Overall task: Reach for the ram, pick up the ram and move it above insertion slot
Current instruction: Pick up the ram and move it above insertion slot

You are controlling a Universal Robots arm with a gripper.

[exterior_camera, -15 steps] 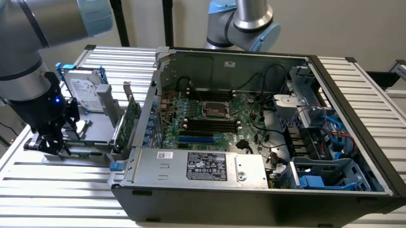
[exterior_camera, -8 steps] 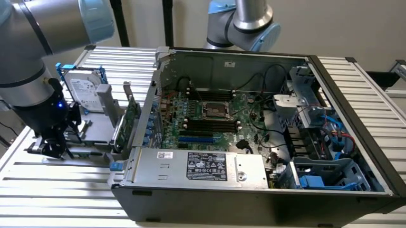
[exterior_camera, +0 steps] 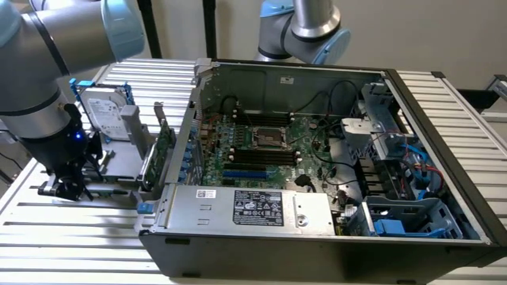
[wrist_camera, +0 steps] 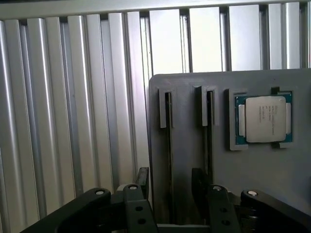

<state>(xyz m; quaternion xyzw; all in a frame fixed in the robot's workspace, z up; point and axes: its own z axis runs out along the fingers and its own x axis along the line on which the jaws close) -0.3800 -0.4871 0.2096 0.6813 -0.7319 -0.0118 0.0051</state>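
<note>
Currently I am hovering my gripper (wrist_camera: 171, 178), fingers spread wide and empty, astride the slot nearest the grey holder's (wrist_camera: 252, 184) side edge. There the ram (wrist_camera: 169, 145) is seemingly standing on edge, likely so both faces are offering a pinch.

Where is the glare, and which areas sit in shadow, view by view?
Exterior view: the ribbed table is brightly lit, the inside of the open computer case is dimmer, and a blue light glows on the arm above the tool. Wrist view: glare whitens the table slats beyond the grey holder, and the CPU lid reflects light.
</note>
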